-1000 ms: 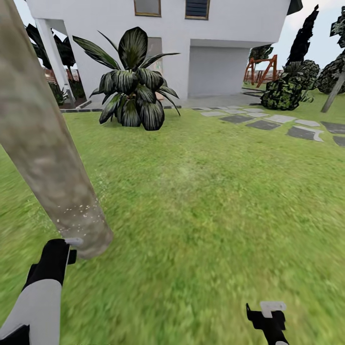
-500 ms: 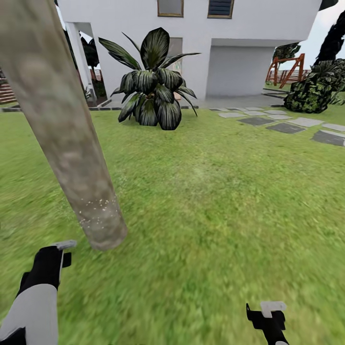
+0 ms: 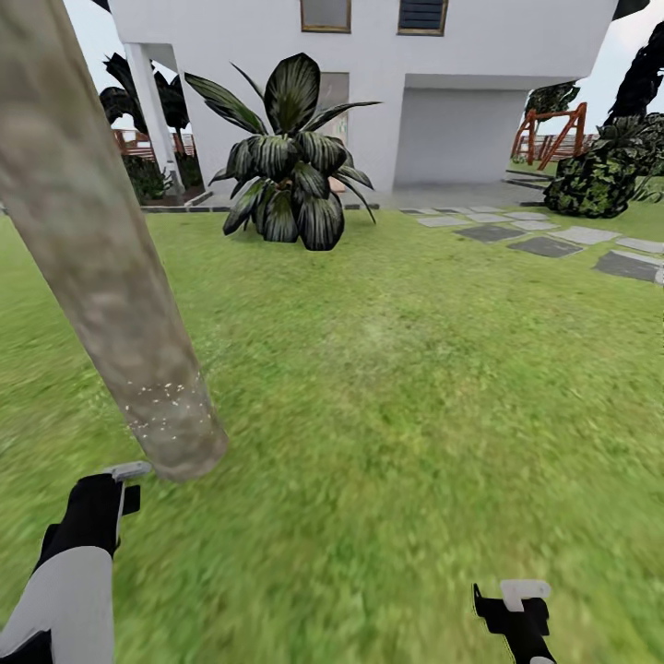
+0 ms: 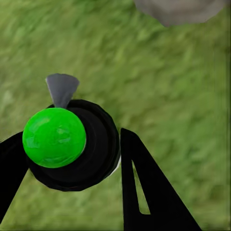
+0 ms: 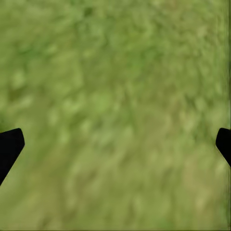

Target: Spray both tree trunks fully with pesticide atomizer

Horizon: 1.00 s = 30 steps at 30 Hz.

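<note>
A: Biggest thing first. The view has swung back a little over the last half second, so the trunk (image 3: 101, 267) sits further toward the left edge than it did. That is the camera turning, not the tree.

B: And a second ago it was further left again, so the robot seems to be hunting for an angle on it.

A: Likely. The lawn (image 3: 397, 387), the white house (image 3: 369, 83) and the broad-leaved plant (image 3: 286, 166) all slid together, which fits a base or head turn.

B: Spray so far?

A: A thin scatter of white specks (image 3: 161, 406) low on the trunk, just ahead of the left gripper (image 3: 118, 475). The band looks about the same as before, and everything above it is bare. My guess is this trunk is far from covered.

B: Where's the atomizer?

A: In the left gripper. From the left wrist, the jaws are clenched around the black body of the atomizer (image 4: 72, 144), its green cap facing the camera and a grey nozzle pointing away toward the trunk base (image 4: 180, 9).

B: The right gripper (image 3: 516, 604)?

A: Jaws spread wide, empty, only grass between them, well apart from the trunk.

B: So the nozzle needs lifting to work upward.
</note>
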{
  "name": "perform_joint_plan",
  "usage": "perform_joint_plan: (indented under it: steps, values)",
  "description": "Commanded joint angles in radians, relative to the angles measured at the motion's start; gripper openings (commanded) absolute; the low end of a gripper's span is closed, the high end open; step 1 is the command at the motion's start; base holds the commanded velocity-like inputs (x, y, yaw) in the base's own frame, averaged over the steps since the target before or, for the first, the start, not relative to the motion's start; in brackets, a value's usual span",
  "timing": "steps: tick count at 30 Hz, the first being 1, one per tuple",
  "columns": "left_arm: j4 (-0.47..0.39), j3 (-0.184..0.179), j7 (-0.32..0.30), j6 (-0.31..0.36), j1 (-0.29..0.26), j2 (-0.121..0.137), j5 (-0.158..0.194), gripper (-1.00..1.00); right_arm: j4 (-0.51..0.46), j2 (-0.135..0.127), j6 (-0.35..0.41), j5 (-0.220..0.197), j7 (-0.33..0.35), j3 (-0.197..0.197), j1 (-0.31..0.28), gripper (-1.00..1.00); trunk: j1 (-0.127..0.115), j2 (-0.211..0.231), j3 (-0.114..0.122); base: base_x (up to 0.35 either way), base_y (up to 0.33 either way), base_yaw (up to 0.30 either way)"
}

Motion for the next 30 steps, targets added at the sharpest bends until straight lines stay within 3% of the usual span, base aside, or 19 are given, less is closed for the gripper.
perform_joint_plan:
  steps: [1, 3, 6, 9, 10, 12, 14, 16, 18, 19, 21, 23, 25, 27, 30]
  values:
    - [-0.001, 0.002, -0.009, -0.028, -0.001, -0.001, -0.009, -1.0, 0.0, 0.0, -0.002, -0.01, -0.002, 0.009, 0.0, 1.0, 0.0, 0.0, -0.001, -0.124, -0.241, 0.0]
    - [0.009, 0.003, -0.012, -0.079, -0.001, -0.008, -0.009, -1.0, -0.001, -0.001, -0.002, -0.01, -0.002, 0.008, 0.0, 1.0, 0.0, 0.0, -0.001, -0.22, -0.192, 0.0]
    - [0.013, 0.0, -0.024, -0.1, 0.0, -0.017, -0.011, -1.0, -0.001, -0.003, -0.003, -0.01, -0.002, 0.007, 0.0, 1.0, 0.0, 0.0, -0.001, -0.287, -0.143, 0.0]
    - [0.014, -0.031, -0.117, -0.118, 0.039, -0.006, -0.017, -1.0, -0.002, -0.004, -0.003, -0.009, -0.001, 0.008, 0.0, 1.0, 0.0, 0.0, -0.001, -0.305, -0.129, 0.0]
    - [0.014, -0.061, -0.175, -0.161, 0.065, 0.006, -0.019, -1.0, -0.002, -0.004, -0.003, -0.009, -0.001, 0.008, 0.0, 1.0, 0.0, 0.0, -0.001, -0.306, -0.128, 0.0]
    - [0.016, -0.148, -0.339, -0.298, 0.123, 0.057, -0.023, -1.0, -0.008, -0.004, -0.002, -0.002, 0.001, 0.019, 0.0, 1.0, 0.0, 0.0, -0.001, -0.307, -0.128, 0.0]
    - [0.022, -0.256, -0.487, -0.359, 0.16, 0.106, -0.046, -1.0, -0.026, -0.002, 0.0, 0.055, 0.005, 0.092, 0.0, 1.0, 0.0, 0.0, -0.001, -0.306, -0.127, 0.0]
    - [0.031, -0.349, -0.615, -0.438, 0.169, 0.145, -0.06, -1.0, -0.111, 0.002, 0.005, 0.149, 0.038, 0.187, 0.0, 1.0, 0.0, 0.0, -0.001, -0.283, -0.124, 0.0]
    - [0.032, -0.401, -0.753, -0.503, 0.171, 0.163, -0.072, -1.0, -0.218, 0.006, 0.063, 0.225, 0.157, 0.231, 0.0, 1.0, 0.0, 0.0, -0.001, -0.166, -0.061, 0.0]
    - [0.03, -0.419, -0.826, -0.526, 0.172, 0.168, -0.086, -1.0, -0.279, 0.008, 0.131, 0.251, 0.26, 0.242, 0.0, 1.0, 0.0, 0.0, -0.001, -0.068, -0.024, 0.0]
    - [0.025, -0.45, -0.935, -0.546, 0.171, 0.172, -0.145, -1.0, -0.387, 0.009, 0.263, 0.272, 0.467, 0.25, 0.0, 1.0, 0.0, 0.0, -0.001, -0.026, -0.009, 0.0]
    - [0.024, -0.473, -0.985, -0.552, 0.17, 0.171, -0.197, -1.0, -0.445, 0.009, 0.313, 0.277, 0.57, 0.252, -0.003, 1.0, 0.0, 0.0, -0.001, -0.009, -0.003, 0.0]
    - [0.023, -0.525, -1.04, -0.556, 0.168, 0.164, -0.243, -1.0, -0.511, 0.009, 0.34, 0.28, 0.673, 0.252, -0.005, 1.0, 0.0, 0.0, -0.001, -0.003, -0.001, 0.0]
    - [0.023, -0.592, -1.075, -0.556, 0.164, 0.161, -0.255, -1.0, -0.551, 0.009, 0.347, 0.281, 0.746, 0.253, -0.012, 1.0, 0.0, 0.0, -0.001, -0.001, 0.0, 0.0]
    - [0.023, -0.656, -1.094, -0.556, 0.163, 0.156, -0.26, -1.0, -0.585, 0.009, 0.35, 0.282, 0.799, 0.253, -0.023, 1.0, 0.0, 0.0, -0.001, 0.0, 0.0, 0.0]
